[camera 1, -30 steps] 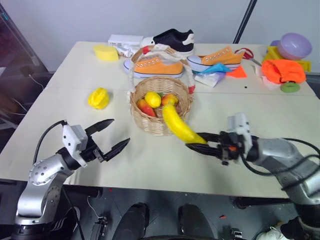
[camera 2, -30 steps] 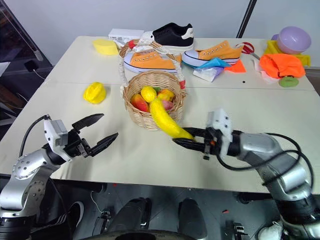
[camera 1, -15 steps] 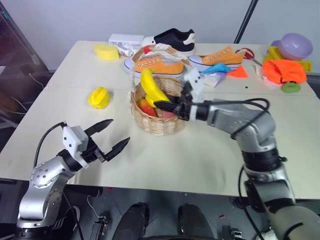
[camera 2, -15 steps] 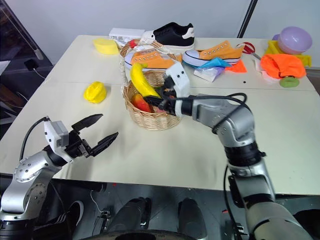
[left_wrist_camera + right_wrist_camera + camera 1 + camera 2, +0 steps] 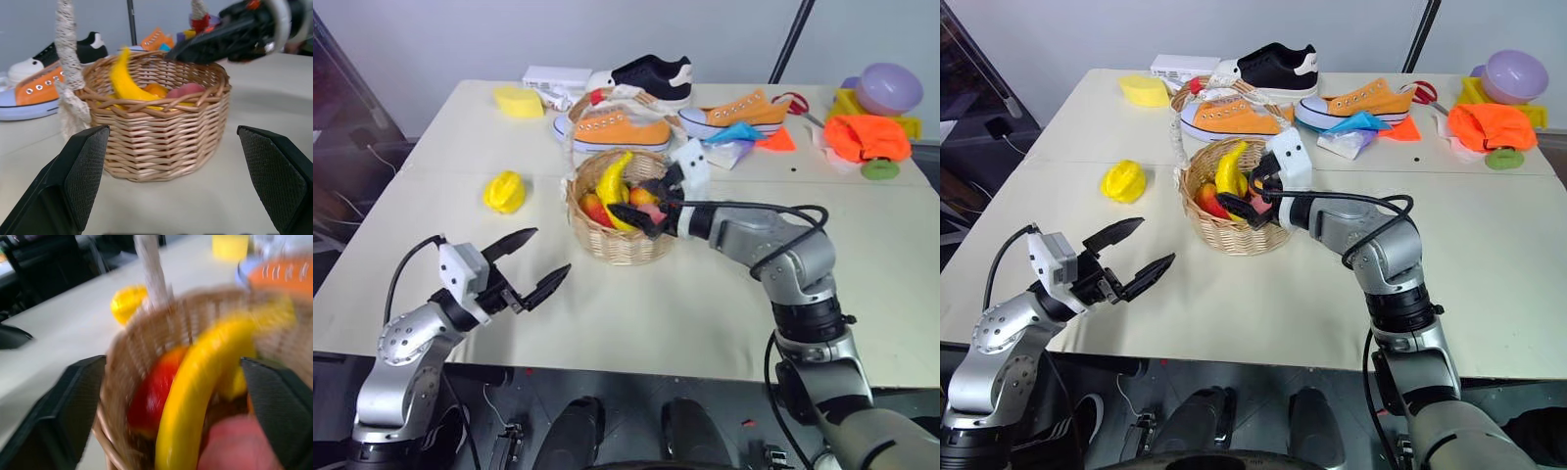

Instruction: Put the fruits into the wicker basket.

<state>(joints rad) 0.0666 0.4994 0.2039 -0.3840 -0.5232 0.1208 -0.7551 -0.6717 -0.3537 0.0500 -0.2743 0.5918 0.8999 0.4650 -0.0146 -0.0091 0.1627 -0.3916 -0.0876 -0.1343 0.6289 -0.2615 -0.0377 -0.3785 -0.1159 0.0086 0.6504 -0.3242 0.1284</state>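
Resting banana (image 5: 612,178) inside wicker basket (image 5: 619,245)

Both eye views look forward and down from head height over the whole table (image 5: 724,323), taking in both arms; the right eye sits slightly to one side, so everything appears displaced leftward against the left eye. The left wrist view looks low and nearly level across the tabletop at the wicker basket (image 5: 161,132), close, with shoes (image 5: 34,85) behind it. The right wrist view looks from very near, over the basket's rim, onto the banana (image 5: 205,382) inside, with the starfruit (image 5: 128,303) beyond. All four views share the basket.
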